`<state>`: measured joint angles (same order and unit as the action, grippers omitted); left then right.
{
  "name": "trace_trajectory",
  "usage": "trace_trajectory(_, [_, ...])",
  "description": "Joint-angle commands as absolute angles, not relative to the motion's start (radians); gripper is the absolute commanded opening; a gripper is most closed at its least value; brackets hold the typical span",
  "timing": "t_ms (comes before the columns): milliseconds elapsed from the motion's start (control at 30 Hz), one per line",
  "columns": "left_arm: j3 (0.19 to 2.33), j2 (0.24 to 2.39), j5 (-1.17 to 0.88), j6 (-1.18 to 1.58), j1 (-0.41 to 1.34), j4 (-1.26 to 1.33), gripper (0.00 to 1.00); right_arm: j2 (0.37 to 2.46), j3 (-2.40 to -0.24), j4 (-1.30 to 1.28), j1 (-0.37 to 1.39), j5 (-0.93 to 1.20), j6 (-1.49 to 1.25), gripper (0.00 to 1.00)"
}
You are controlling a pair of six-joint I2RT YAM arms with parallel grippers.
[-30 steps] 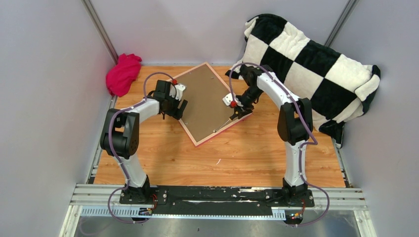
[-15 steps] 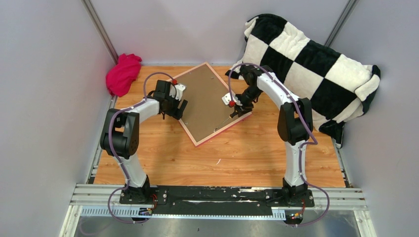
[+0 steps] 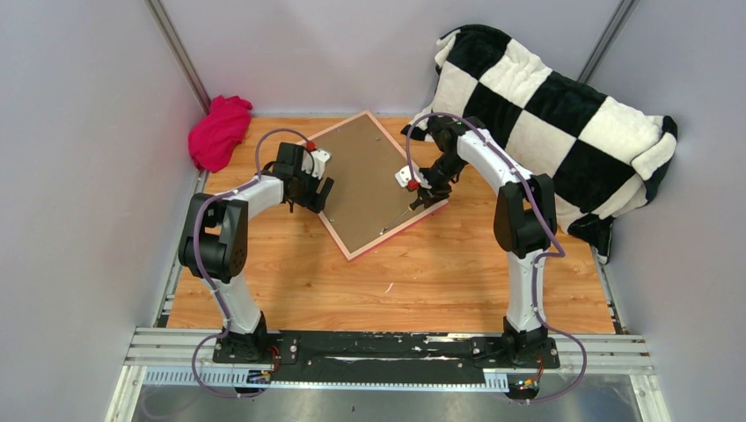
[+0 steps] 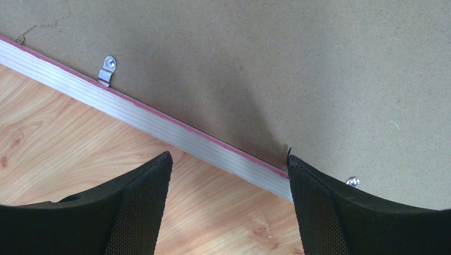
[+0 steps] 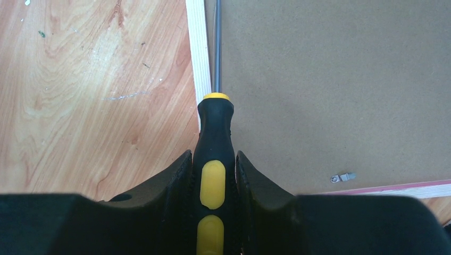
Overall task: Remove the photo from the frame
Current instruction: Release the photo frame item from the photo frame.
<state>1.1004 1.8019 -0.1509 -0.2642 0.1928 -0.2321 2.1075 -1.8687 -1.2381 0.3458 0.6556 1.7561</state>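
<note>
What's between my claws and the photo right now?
The brown backing board, with metal clips along the frame rim, covers the whole back; the photo itself is out of sight. The right claw holds a screwdriver.

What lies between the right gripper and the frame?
A screwdriver: the right gripper clamps its handle, its grey shaft running along the frame beside the backing board, per the right wrist view.

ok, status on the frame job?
Left gripper open over edge of frame. Right gripper shut on screwdriver, shaft along the rim. Backing board up, clips in place; photo hidden.
</note>
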Motion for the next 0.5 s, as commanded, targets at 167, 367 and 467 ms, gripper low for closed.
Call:
trace_trajectory(167, [1.090, 1.842, -0.138, -0.270, 0.189, -0.233, 0.81, 2.138, -1.869, -1.257, 0.338, 0.690, 1.759, 0.00])
trace_trajectory(367, [1.092, 1.844, -0.137, -0.269, 0.189, -0.233, 0.81, 2.140, -1.871, -1.238, 0.340, 0.705, 1.738, 0.00])
trace_trajectory(467, [1.092, 1.845, -0.137, -0.268, 0.189, -0.234, 0.81, 2.140, -1.870, -1.220, 0.342, 0.707, 1.718, 0.00])
